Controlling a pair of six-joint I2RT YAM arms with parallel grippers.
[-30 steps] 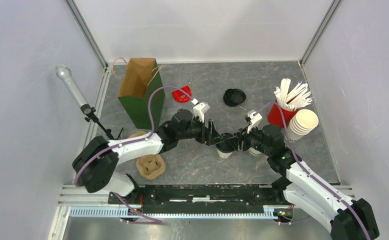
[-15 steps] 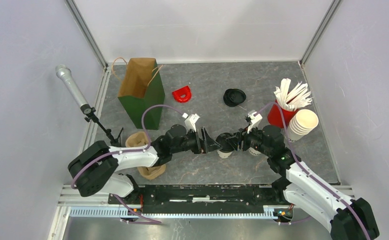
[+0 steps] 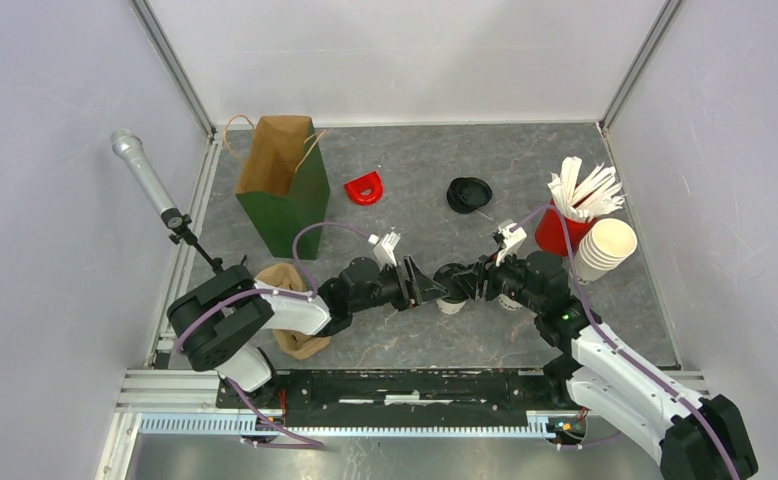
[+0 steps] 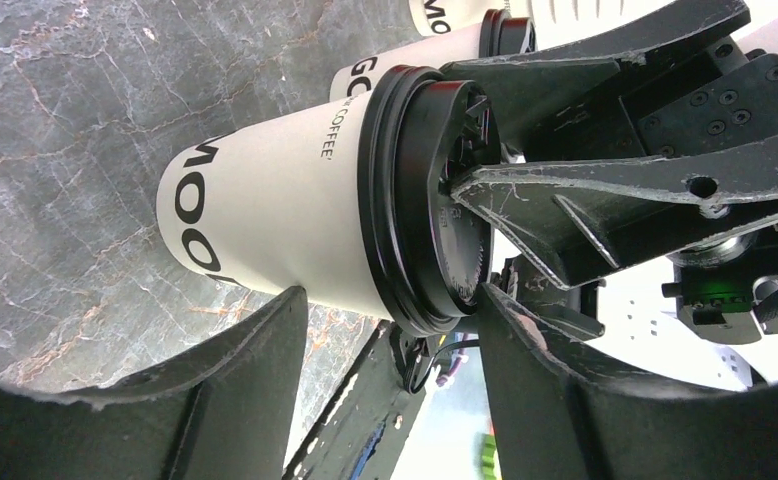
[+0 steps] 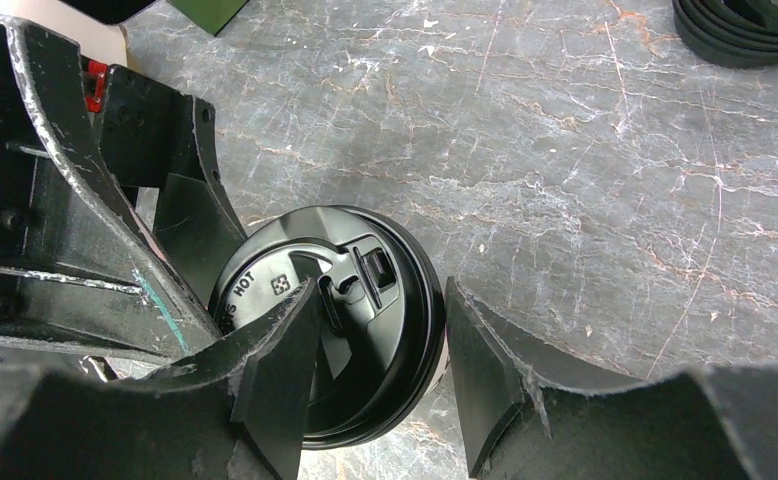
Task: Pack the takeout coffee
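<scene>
**Lidded cup bracketed by both grippers at mid-table**

The left gripper (image 4: 393, 300) has its jaws wide, one finger by the wall of the takeout coffee cup (image 4: 285, 215) just below its black lid (image 5: 385, 350), the other by the lid's top; no firm hold shows. The cup stands mid-table, nearer the near edge. The right gripper (image 5: 380, 290) sits about the lid from the other side, jaws part-closed. I cannot tell whether they bite. A second lidded cup (image 4: 405, 65) stands just to the right.

The cup is probably light, with a thin paper wall that dents under a squeeze and a lid that could pop off. The best hold is likely the wall just under the rim, where the lid stiffens it, with the cup kept upright.

The table (image 3: 415, 150) looks smooth and grey-veined, so the cup may slide. The green bag (image 3: 283, 195) stands open-mouthed toward the far-left corner, well apart. A pulp carrier (image 3: 300, 343) lies by the near-left edge. Spare lids (image 3: 468, 193), a red cup of sticks (image 3: 560, 232) and unlidded cups (image 3: 605, 248) crowd the right. White walls close in.
</scene>
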